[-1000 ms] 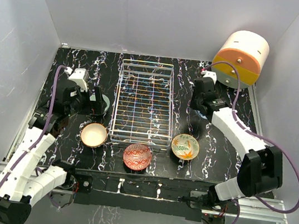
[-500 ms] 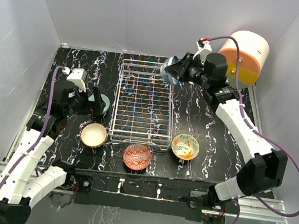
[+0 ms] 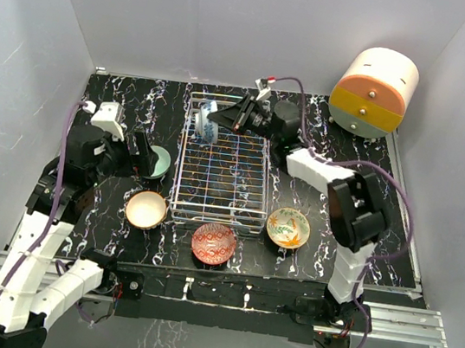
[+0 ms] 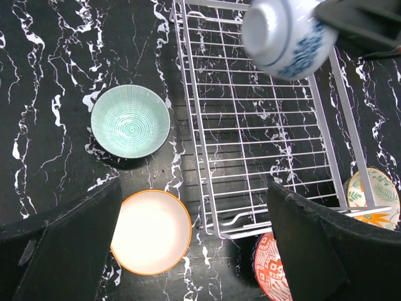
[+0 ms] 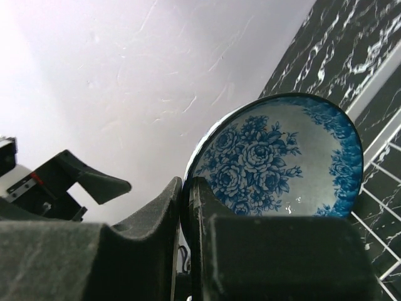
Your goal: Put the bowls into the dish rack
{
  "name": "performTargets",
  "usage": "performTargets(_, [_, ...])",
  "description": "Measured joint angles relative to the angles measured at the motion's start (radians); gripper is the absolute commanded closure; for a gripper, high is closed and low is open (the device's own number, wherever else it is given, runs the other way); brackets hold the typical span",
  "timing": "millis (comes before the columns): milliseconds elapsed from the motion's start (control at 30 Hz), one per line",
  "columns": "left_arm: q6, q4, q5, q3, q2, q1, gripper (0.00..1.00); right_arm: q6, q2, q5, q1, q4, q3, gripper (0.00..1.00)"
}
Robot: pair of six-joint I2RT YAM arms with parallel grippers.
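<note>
The right claw (image 3: 223,118) was clamped on the rim of the blue-white bowl (image 3: 207,123), which hung tilted on edge over the dish rack's (image 3: 223,181) upper end, at upper centre of the top view. The left claw (image 3: 137,155) gaped open near the mint bowl (image 3: 161,162).

Overhead view from behind, left wrist downward, both showing dish rack (image 3: 222,172)

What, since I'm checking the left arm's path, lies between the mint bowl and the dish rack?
Nothing: in the left wrist view only bare black marbled tabletop separates the mint bowl from the dish rack.
</note>
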Motion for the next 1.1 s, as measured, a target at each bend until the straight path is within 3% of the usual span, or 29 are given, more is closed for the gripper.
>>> performTargets(200, [0.0, -0.023, -0.013, 0.018, -0.017, 0.0, 0.03, 0.13, 0.166, 0.001, 0.029, 0.151, 0.0, 0.92])
performTargets(567, [0.0, -0.047, -0.02, 0.024, -0.03, 0.0, 0.03, 0.267, 0.292, 0.021, 0.062, 0.351, -0.002, 0.92])
performTargets(867, [0.0, -0.052, -0.027, 0.024, -0.036, 0.0, 0.03, 0.299, 0.325, 0.066, 0.06, 0.391, -0.024, 0.92])
performTargets(1100, [0.0, -0.059, -0.035, 0.024, -0.045, 0.0, 0.03, 0.256, 0.302, 0.125, 0.063, 0.305, -0.05, 0.92])
